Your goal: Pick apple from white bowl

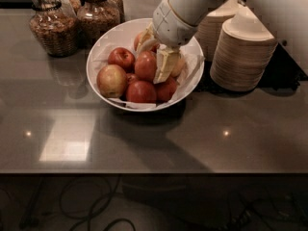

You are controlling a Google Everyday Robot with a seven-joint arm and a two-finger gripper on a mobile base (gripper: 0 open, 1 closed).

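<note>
Presumably the apple (pixel 145 65) will handle as a firm, fairly heavy, smooth-skinned fruit. Its waxy skin is judged to be slippery, and its flesh is likely to bruise if it is squeezed hard. It lies near the middle of the white bowl (pixel 102 48), high on the pile, and is touched by darker red apples in front and by a red apple (pixel 111 80) to the left. A hold across its widest part, at the two opposite flanks, is judged soundest. A grip nearer the top would be expected to slide off the curve.

The tool (pixel 154 61) is seen down inside the bowl, directly over the pile. Its pale fingers (pixel 164 67) are spread apart, with one set at the upper left of the apple and the other along its right flank, so that the fruit sits between them. Whether the pads are already pressed against the skin cannot be told. Nothing is seen lifted, and the apple appears to be resting on its neighbours. White paper (pixel 192 64) is seen just behind the right finger.
</note>
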